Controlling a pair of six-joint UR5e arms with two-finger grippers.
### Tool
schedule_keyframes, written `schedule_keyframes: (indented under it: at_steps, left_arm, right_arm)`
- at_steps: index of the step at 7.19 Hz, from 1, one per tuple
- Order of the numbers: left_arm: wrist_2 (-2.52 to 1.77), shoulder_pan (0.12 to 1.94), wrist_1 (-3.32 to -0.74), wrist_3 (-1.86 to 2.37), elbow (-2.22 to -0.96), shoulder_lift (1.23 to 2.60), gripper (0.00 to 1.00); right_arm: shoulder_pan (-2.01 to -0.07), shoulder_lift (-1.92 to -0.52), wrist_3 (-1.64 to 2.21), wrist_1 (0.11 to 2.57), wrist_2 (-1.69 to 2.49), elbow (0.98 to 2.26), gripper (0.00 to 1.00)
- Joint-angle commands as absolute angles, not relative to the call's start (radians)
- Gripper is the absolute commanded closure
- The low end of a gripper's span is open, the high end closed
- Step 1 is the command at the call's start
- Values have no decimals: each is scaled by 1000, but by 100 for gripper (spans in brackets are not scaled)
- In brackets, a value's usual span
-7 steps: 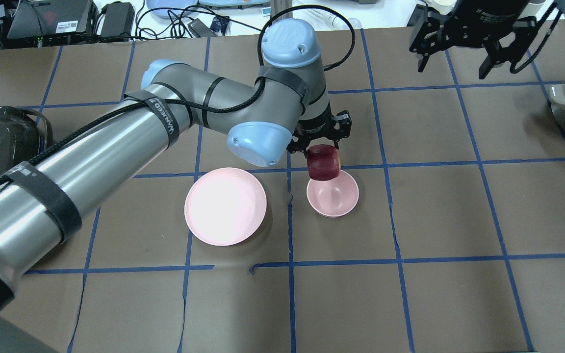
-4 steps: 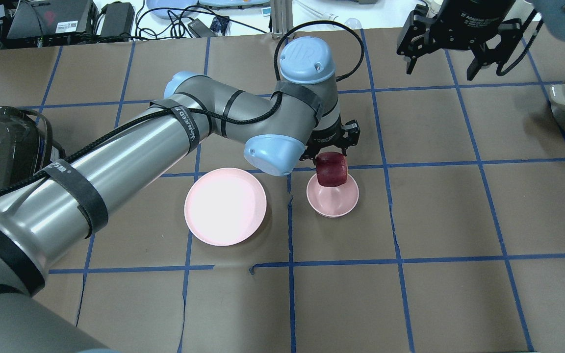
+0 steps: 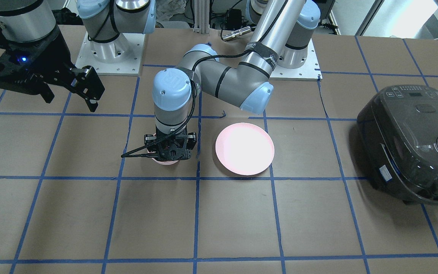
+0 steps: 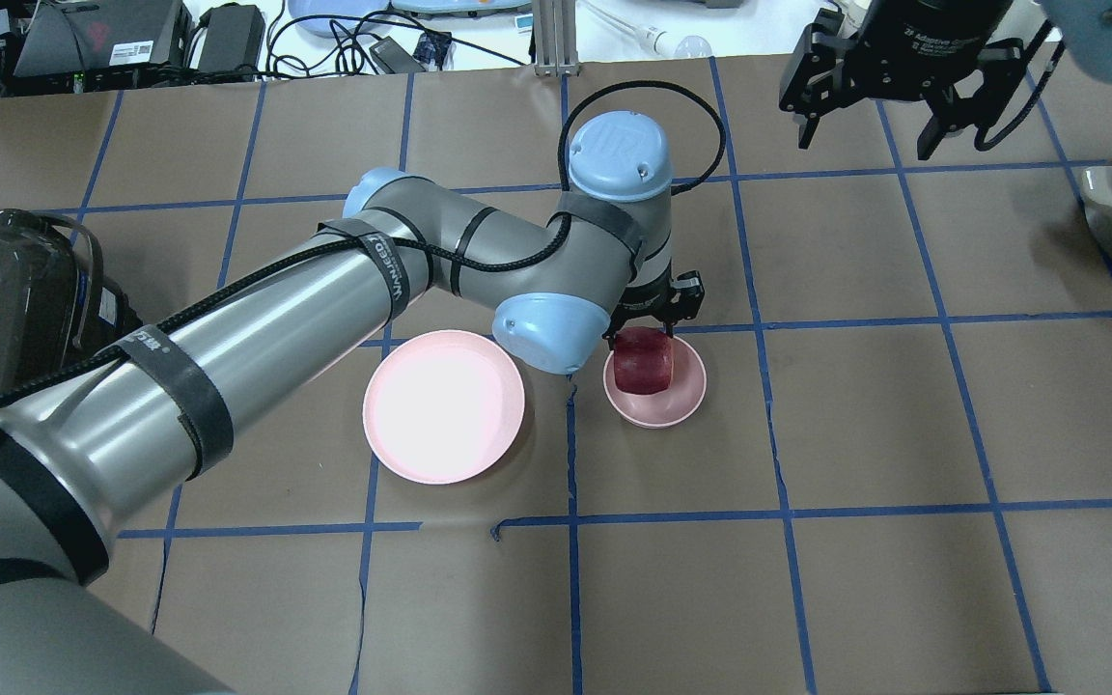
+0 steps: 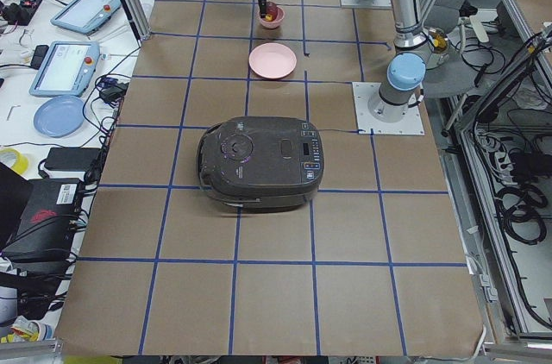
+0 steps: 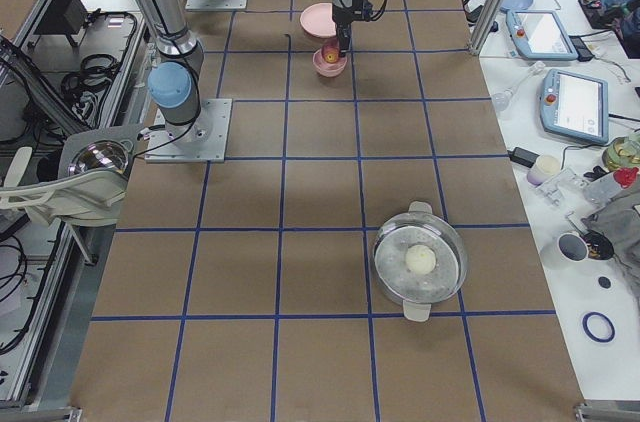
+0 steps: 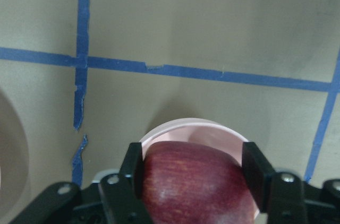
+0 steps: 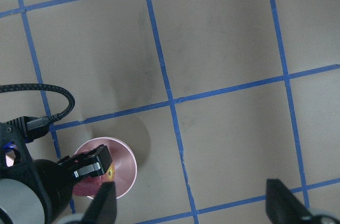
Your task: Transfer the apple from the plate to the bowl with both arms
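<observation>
The brown surface (image 4: 903, 434) has blue lines on it. Two arms work over it. The left arm (image 4: 305, 290) bends down right over the bowl (image 4: 683, 401). The right arm (image 3: 17, 15) hangs well away from the bowl, up high.

A black cooker (image 3: 413, 140) sits far from the bowl, past the plate (image 4: 444, 405). A metal pot (image 6: 392, 277) sits far from the bowl on the other side.

The pink plate is just beside the bowl and has nothing on it. The apple (image 4: 643, 372) is down in the mouth of the bowl. The left gripper (image 7: 194, 179) squeezes it from both sides. I cannot tell if the apple touches the bottom. The right gripper (image 4: 865, 130) is spread wide and holds nothing.

So the job looks almost done. The apple is off the plate and at the bowl. What is left, I think, is to let go and lift the arm away.

Count: two arms, two grippers, one cooker, one pot, one plate, one bowl, one apple.
</observation>
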State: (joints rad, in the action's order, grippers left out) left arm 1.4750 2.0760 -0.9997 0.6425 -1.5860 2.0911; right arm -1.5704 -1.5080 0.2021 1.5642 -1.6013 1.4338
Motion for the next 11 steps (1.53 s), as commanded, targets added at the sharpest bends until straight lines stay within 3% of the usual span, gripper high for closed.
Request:
schedule_keyframes:
  at_steps: [1,2,5,11]
  left_arm:
    - [1479,2077,-996,647,-1601,2085,10]
    - [1480,2077,-997,637,-1601,2054,1]
    - [1482,2001,-1023,463,-1594,1953,0]
    - [1526,1613,-1542,-9,-1543,1609,0]
  right_arm:
    - [-1568,-1508,201,1560,-1601,1434,0]
    - [-1568,-1508,201,1560,-1601,1434,0]
    - [-1569,-1508,201,1559,-1601,1434,0]
    - [-1571,-1508,201,1560,-1601,1434,0]
